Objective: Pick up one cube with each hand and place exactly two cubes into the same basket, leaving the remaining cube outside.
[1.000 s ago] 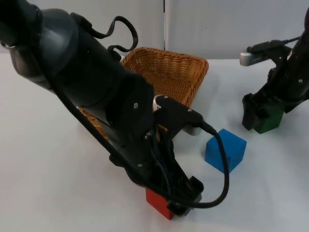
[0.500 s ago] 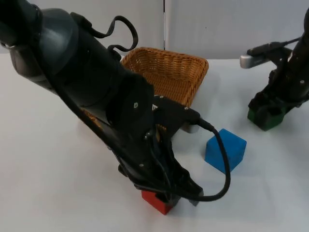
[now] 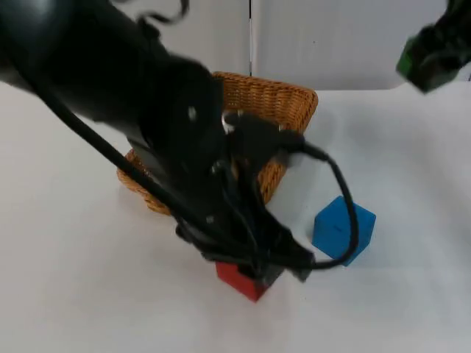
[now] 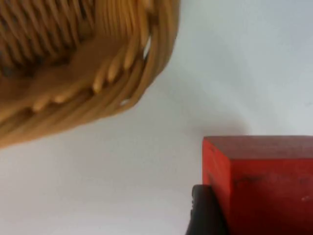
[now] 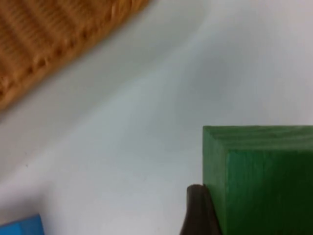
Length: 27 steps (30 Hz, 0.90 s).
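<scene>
1. Since the earlier frames the right gripper (image 3: 430,62) has risen from the table with the green cube (image 3: 421,60) and now hangs high near the partition wall (image 3: 353,37); the left arm still reaches over the basket (image 3: 283,103), its left gripper (image 3: 257,268) low at the red cube (image 3: 239,279).
2. The right gripper's fingers are closed on the green cube; its wrist view shows a fingertip (image 5: 198,210) pressed against the cube's side (image 5: 264,181), well above the table.
3. The left gripper's fingers clamp the red cube, with a fingertip (image 4: 205,210) touching its side face (image 4: 264,186). Whether the cube has left the table cannot be told.
4. The blue cube (image 3: 344,228) lies on the table to the right of the red one and of the basket; it looks like the one to stay outside.
5. Risks: each grip appears to sit near a cube's edge, so a fast swing could shake a cube loose. The left arm's bulk hangs over the basket rim (image 4: 146,73) and could knock it or nudge the blue cube.
6. Both arms must reach one basket, so they may crowd each other above it.
</scene>
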Available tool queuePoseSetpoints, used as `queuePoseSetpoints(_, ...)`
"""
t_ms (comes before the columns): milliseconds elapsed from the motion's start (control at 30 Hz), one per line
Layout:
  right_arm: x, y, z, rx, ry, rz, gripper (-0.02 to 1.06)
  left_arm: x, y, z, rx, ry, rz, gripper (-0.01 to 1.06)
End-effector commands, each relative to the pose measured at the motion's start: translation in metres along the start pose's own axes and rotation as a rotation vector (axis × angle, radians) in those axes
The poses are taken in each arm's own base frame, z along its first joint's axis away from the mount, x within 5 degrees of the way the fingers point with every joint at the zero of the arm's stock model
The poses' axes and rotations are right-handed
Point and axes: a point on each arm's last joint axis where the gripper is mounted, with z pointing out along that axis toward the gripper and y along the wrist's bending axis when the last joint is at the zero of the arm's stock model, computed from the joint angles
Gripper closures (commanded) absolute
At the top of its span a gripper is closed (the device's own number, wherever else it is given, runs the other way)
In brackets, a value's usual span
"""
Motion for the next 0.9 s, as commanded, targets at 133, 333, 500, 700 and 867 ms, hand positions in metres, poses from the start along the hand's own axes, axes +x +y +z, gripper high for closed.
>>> queuePoseSetpoints(133, -0.01, 0.0, -0.043, 0.027, -0.081, -0.02, 1.05, -0.01, -0.006, -0.049, 0.024, -0.117, -0.006, 1.05)
queuePoseSetpoints(333, -0.012, 0.0, -0.056, 0.034, -0.107, -0.02, 1.05, -0.014, -0.007, -0.09, 0.037, -0.221, 0.0, 1.05)
queuePoseSetpoints(500, -0.012, 0.0, -0.056, 0.034, -0.107, -0.02, 1.05, -0.014, -0.007, -0.105, 0.033, -0.261, 0.015, 1.05)
queuePoseSetpoints(700, -0.012, 0.0, -0.056, 0.032, -0.111, -0.017, 1.05, -0.014, -0.007, -0.104, 0.029, -0.26, 0.02, 1.05)
queuePoseSetpoints(867, -0.013, 0.002, -0.056, 0.018, -0.114, -0.002, 1.05, -0.014, -0.007, -0.104, 0.029, -0.26, 0.02, 1.05)
